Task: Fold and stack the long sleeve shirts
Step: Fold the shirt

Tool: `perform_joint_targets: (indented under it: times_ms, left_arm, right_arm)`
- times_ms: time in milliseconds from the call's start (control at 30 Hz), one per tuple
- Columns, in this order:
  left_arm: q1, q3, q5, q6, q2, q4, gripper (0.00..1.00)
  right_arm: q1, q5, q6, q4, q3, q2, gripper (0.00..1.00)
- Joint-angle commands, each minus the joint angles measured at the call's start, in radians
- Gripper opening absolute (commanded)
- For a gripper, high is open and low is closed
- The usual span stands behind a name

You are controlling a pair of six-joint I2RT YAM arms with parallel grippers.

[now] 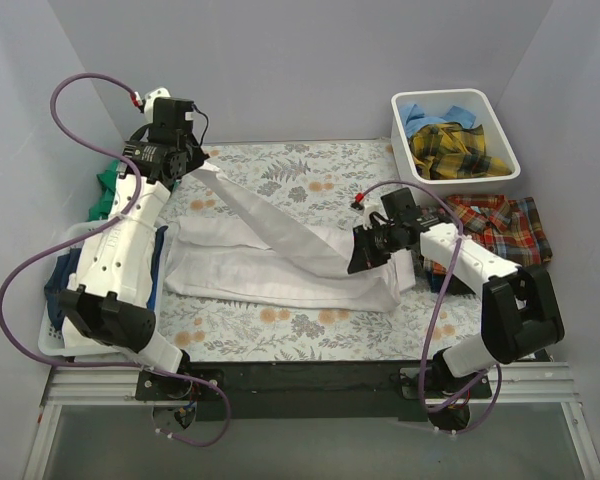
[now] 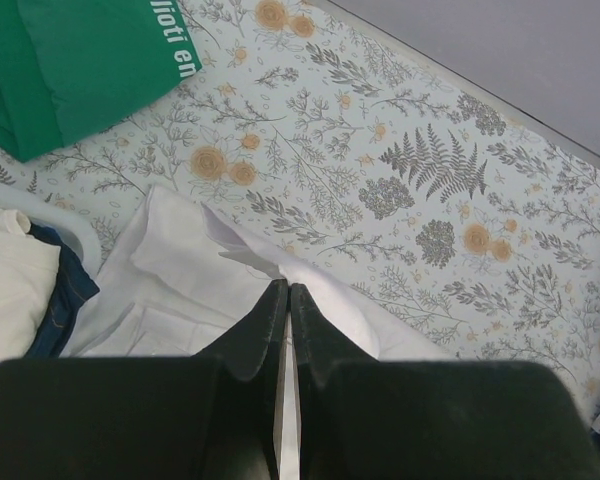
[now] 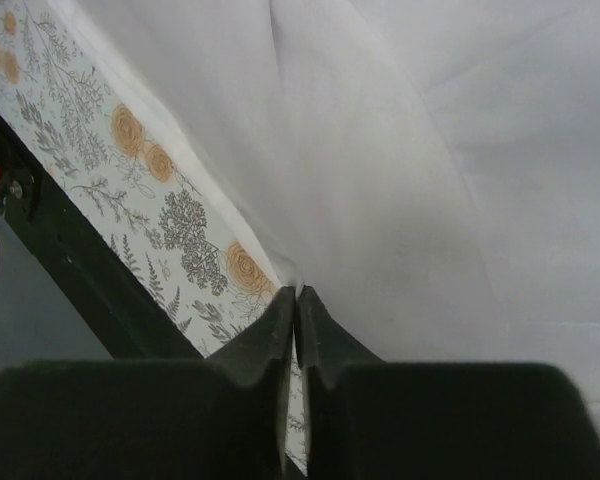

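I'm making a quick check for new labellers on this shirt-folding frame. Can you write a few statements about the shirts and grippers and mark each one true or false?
1. The left gripper is shut on the white shirt. True.
2. The yellow plaid shirt is spread flat on the floral table cover. False: it sits bunched in the white bin at the far right corner.
3. The right gripper is pinching white cloth. True.
4. The red plaid shirt is stacked on the white shirt. False: it lies by itself on the right, past the right arm.
5. The green cloth is in the bin with the yellow plaid shirt. False: it lies at the left edge, beside the left arm.
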Motion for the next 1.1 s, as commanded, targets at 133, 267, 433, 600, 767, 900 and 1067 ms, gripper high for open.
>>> perform_joint_targets:
  times_ms: [133, 267, 433, 600, 767, 900, 1067]
  left_arm:
    - [0.007, -0.070, 0.105, 0.013, 0.006, 0.026, 0.00]
    - [0.004, -0.156, 0.144, -0.007, -0.017, 0.034, 0.00]
    - [0.002, -0.221, 0.153, -0.015, -0.045, 0.046, 0.00]
    - [0.002, -0.205, 0.153, -0.012, -0.035, 0.043, 0.00]
    - [0.002, -0.204, 0.161, -0.012, -0.026, 0.048, 0.00]
    - [0.001, -0.201, 0.161, -0.010, -0.018, 0.048, 0.00]
    - [0.002, -0.193, 0.150, -0.010, -0.012, 0.045, 0.00]
  right_arm:
    - [-0.002, 0.022, -0.021, 0.000, -0.026, -0.087, 0.63]
    - [-0.002, 0.033, -0.015, 0.066, 0.037, -0.040, 0.66]
    - [0.001, 0.011, -0.045, 0.135, 0.101, 0.069, 0.67]
    - [0.021, -0.039, -0.065, 0.143, 0.155, 0.164, 0.67]
    - [0.056, -0.101, -0.065, 0.152, 0.227, 0.236, 0.66]
    - [0.092, -0.135, -0.065, 0.120, 0.271, 0.299, 0.66]
    - [0.122, -0.135, -0.065, 0.102, 0.275, 0.342, 0.62]
